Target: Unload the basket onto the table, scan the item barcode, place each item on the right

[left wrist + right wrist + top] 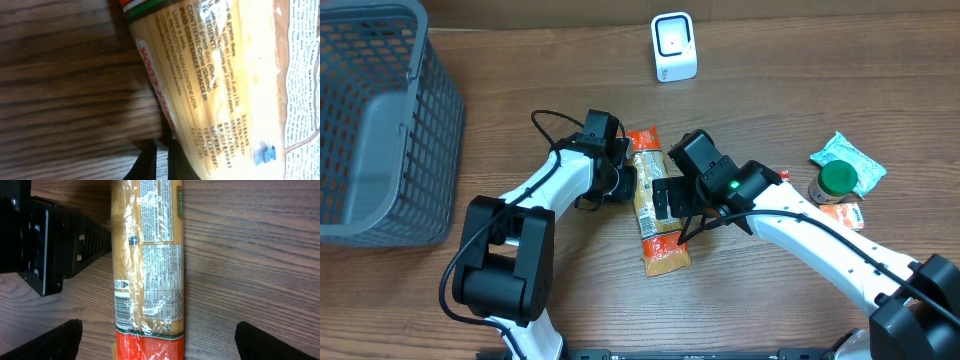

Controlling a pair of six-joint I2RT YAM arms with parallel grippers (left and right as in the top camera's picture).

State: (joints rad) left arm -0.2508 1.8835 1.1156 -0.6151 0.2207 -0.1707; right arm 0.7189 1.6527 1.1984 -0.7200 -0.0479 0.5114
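Note:
A long spaghetti packet [644,205], clear film with red-orange ends, lies flat mid-table. The right wrist view shows its printed side [150,255] facing up, with a barcode [121,307] near the left edge. My right gripper [672,198] hovers over the packet's middle, open wide; its fingertips [60,340] straddle the packet without touching it. My left gripper [623,182] is shut and empty, resting on the table against the packet's left side. In the left wrist view its closed fingers [150,165] sit at the bottom next to the packet [225,90]. The white scanner [674,47] stands at the far edge.
A grey mesh basket [380,120] fills the far left. At the right lie a green packet [850,160], a green-lidded jar [835,180] and an orange packet [840,213]. The left arm's black body [40,245] is close beside the packet.

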